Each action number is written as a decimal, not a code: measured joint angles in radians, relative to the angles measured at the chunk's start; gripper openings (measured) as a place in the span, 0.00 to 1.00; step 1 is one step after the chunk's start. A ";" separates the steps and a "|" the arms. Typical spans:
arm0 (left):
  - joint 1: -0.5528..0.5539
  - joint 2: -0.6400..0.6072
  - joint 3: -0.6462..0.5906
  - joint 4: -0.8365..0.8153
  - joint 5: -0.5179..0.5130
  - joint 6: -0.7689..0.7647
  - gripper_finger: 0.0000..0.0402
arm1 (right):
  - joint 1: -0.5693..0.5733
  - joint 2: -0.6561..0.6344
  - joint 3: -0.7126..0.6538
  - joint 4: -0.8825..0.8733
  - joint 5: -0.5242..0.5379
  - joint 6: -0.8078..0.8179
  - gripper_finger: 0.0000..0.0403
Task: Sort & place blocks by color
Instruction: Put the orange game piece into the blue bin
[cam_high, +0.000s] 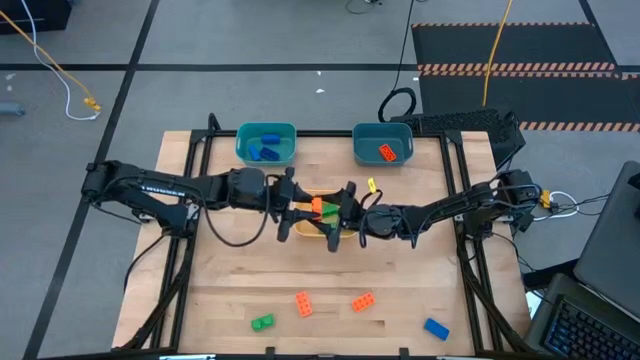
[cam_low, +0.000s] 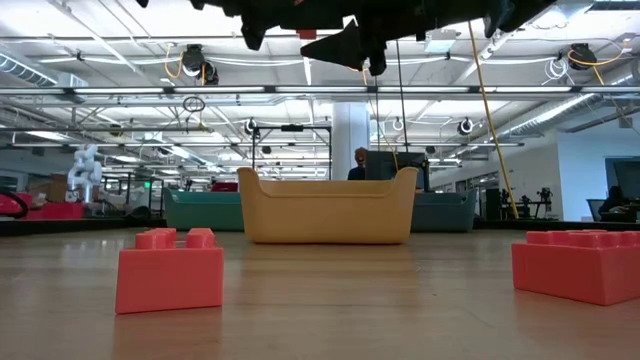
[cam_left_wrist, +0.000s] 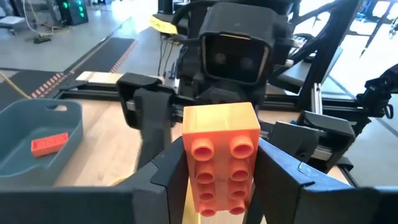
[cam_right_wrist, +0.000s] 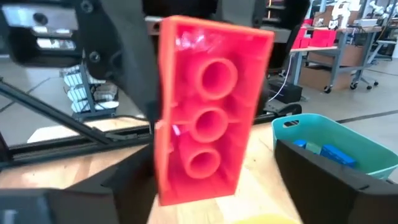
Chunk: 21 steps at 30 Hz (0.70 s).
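An orange block (cam_high: 318, 207) hangs above the yellow bin (cam_high: 312, 232) at the table's middle, with my left gripper (cam_high: 305, 208) shut on it. In the left wrist view the block (cam_left_wrist: 221, 155) stands on end, studs toward that camera. My right gripper (cam_high: 345, 207) faces it from the table's right, open, with a finger on either side of the block's hollow underside (cam_right_wrist: 208, 112). Loose blocks lie near the front edge: green (cam_high: 262, 322), two orange (cam_high: 303, 304) (cam_high: 362, 301) and blue (cam_high: 435, 327). My left gripper pinches the orange block's two long sides (cam_left_wrist: 189, 171) between its two fingers (cam_left_wrist: 163, 171), on the block's lower half. The fingers come level from the table's left. The block is lifted clear above the yellow bin, standing on end. My right gripper: whether its fingers (cam_right_wrist: 329, 174) touch the block I cannot tell.
A teal bin (cam_high: 266, 145) with blue blocks and a teal bin (cam_high: 383, 143) with one orange block stand at the far edge. In the low view the yellow bin (cam_low: 328, 205) stands under both grippers, with two orange blocks (cam_low: 170, 270) (cam_low: 580, 262) up close.
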 joint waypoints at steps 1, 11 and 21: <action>0.000 0.000 0.000 -0.004 -0.002 -0.003 0.38 | 0.000 0.000 0.000 -0.004 -0.001 -0.004 0.70; 0.018 -0.001 0.001 -0.130 -0.030 -0.033 0.46 | 0.005 0.002 -0.001 -0.035 0.014 -0.039 0.34; 0.025 -0.057 -0.001 -0.171 -0.054 0.014 0.51 | -0.019 0.000 0.000 -0.174 0.122 -0.079 0.34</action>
